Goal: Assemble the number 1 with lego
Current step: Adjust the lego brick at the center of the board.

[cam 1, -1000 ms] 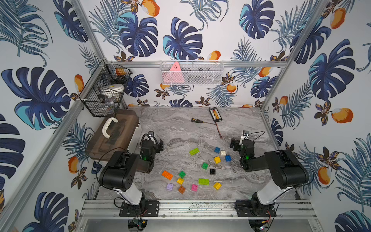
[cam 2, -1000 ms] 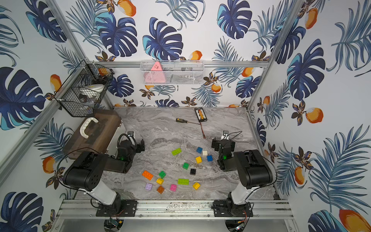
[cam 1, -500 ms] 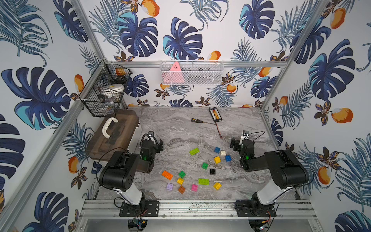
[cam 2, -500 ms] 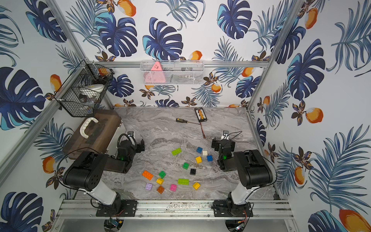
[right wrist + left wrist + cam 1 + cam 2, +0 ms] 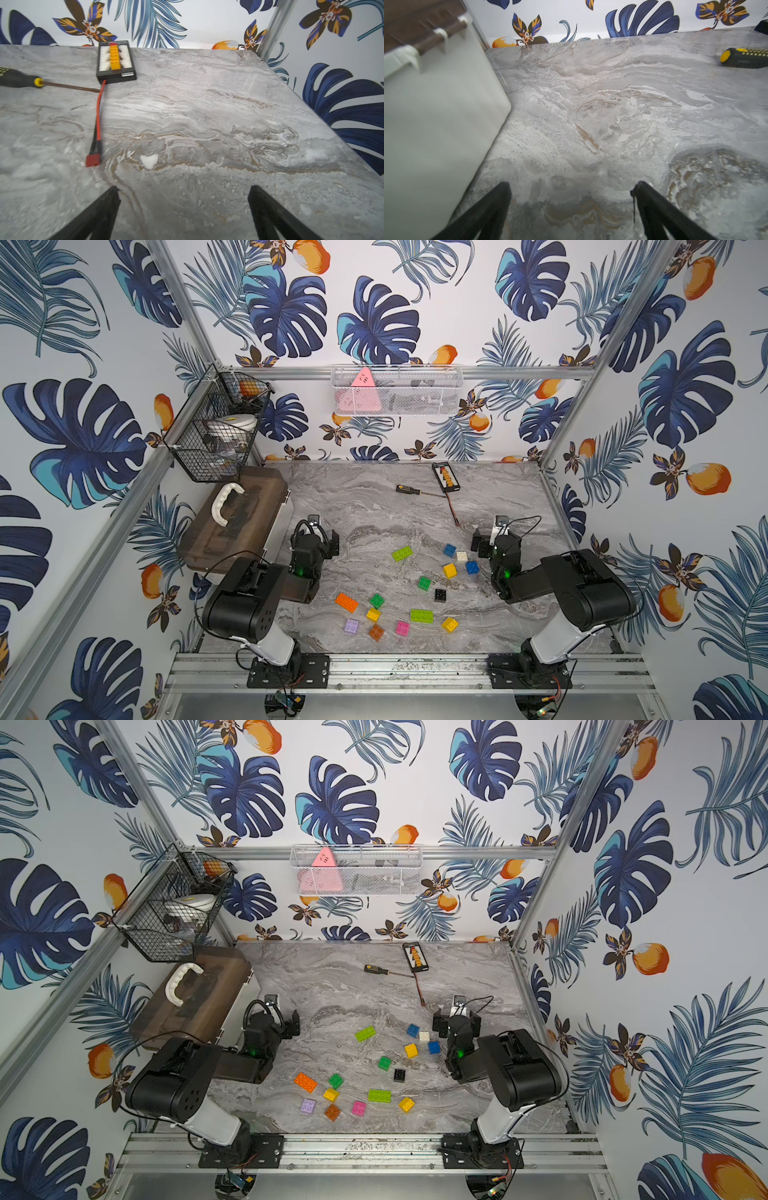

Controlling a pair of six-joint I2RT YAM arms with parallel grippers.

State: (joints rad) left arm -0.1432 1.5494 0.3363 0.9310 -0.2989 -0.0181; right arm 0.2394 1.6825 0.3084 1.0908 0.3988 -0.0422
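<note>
The lego bricks [image 5: 422, 616] lie scattered over the table [image 5: 365, 506] toward its near edge. The left gripper [image 5: 571, 185] and the right gripper [image 5: 184, 189] flank them, each spread wide, empty and touching no brick.

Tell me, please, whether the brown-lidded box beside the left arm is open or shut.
Shut. The brown lid sits flat on the white box body, handle on top, and no gap shows.
</note>
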